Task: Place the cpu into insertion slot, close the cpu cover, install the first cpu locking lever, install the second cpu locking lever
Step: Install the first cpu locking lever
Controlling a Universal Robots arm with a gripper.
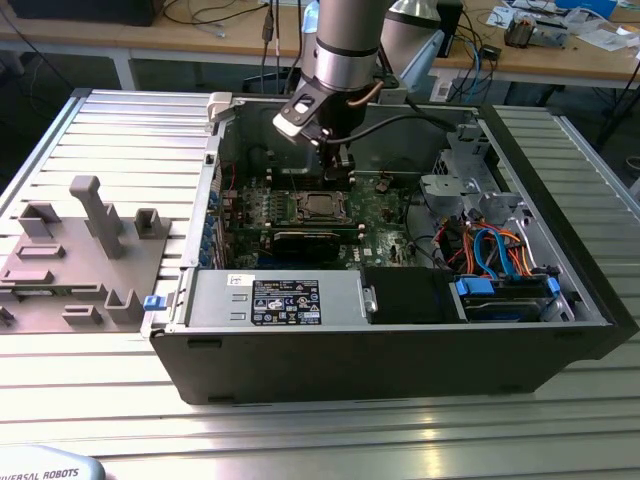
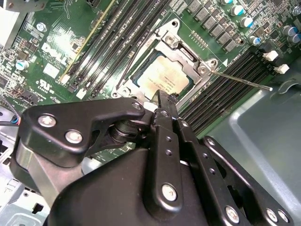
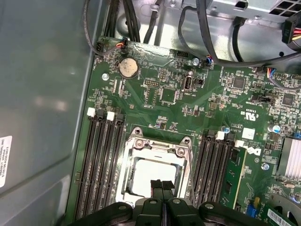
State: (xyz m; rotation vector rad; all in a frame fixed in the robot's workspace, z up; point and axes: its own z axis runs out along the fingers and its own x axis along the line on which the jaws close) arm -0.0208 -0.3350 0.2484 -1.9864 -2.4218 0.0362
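The cpu point(image 2: 164, 77), a silver-grey square chip, lies in the insertion slot point(image 1: 320, 205) on the green motherboard. The cpu cover point(image 2: 184, 52), a silvery frame, lies down around the cpu point(image 3: 151, 172), whose top shows through the window. One thin locking lever point(image 2: 242, 80) sticks out from a socket corner over the memory slots. Another lever point(image 2: 136, 56) runs along the socket's opposite side. My gripper point(image 2: 161, 100) hangs just above the socket's edge, its black fingers point(image 3: 157, 184) pressed together with nothing between them. In the exterior view the gripper point(image 1: 340, 172) sits low inside the case, behind the socket.
The open computer case point(image 1: 400, 340) lies on a ribbed metal table. Rows of memory slots point(image 3: 101, 165) flank the socket. Cables point(image 1: 490, 250) and a drive cage fill the exterior view's right side. Grey fixture blocks point(image 1: 95, 215) stand outside the case at the exterior view's left.
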